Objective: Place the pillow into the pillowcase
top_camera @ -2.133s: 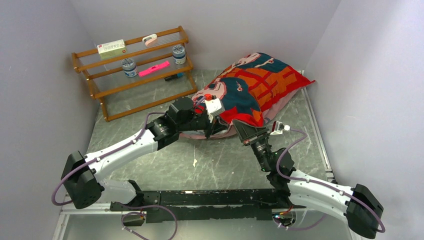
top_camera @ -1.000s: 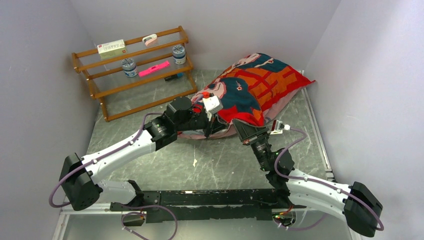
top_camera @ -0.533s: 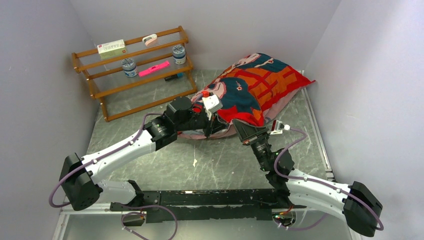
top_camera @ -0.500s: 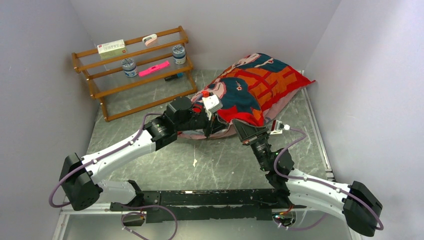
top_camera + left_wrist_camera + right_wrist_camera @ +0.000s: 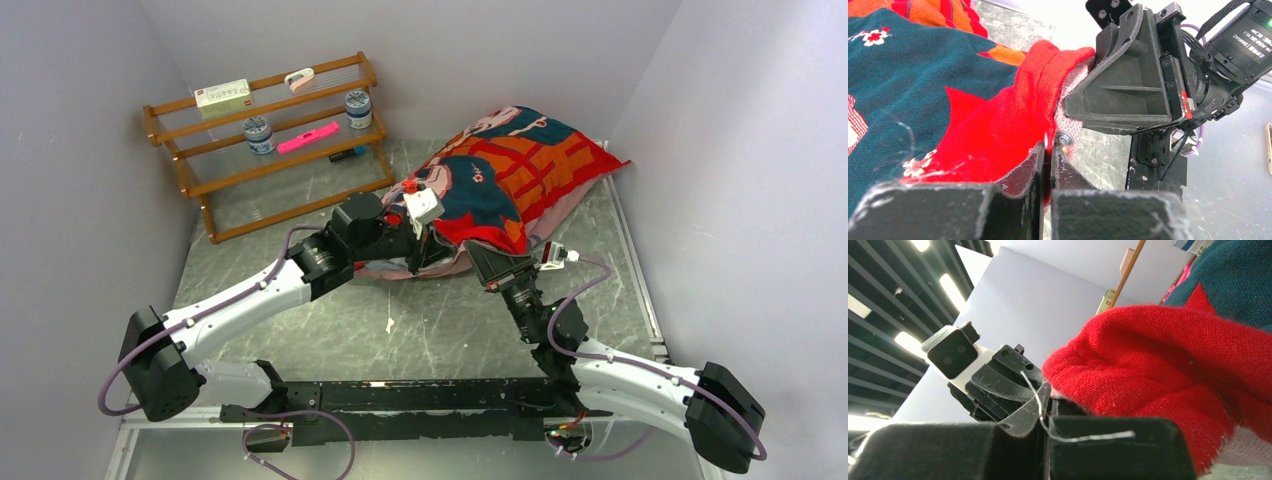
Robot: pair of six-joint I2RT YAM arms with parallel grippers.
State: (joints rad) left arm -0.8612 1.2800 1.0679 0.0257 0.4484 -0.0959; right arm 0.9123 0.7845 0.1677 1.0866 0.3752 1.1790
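A plump red pillowcase, printed with teal-haired faces, lay on the grey desk at the upper centre-right of the overhead view. At its near, open hem, just below centre, the left jaws and right jaws met, each clenched on a fold of red fabric. A wooden rack stood at upper left.

Marbled table carries pillowcase — and wooden rack.
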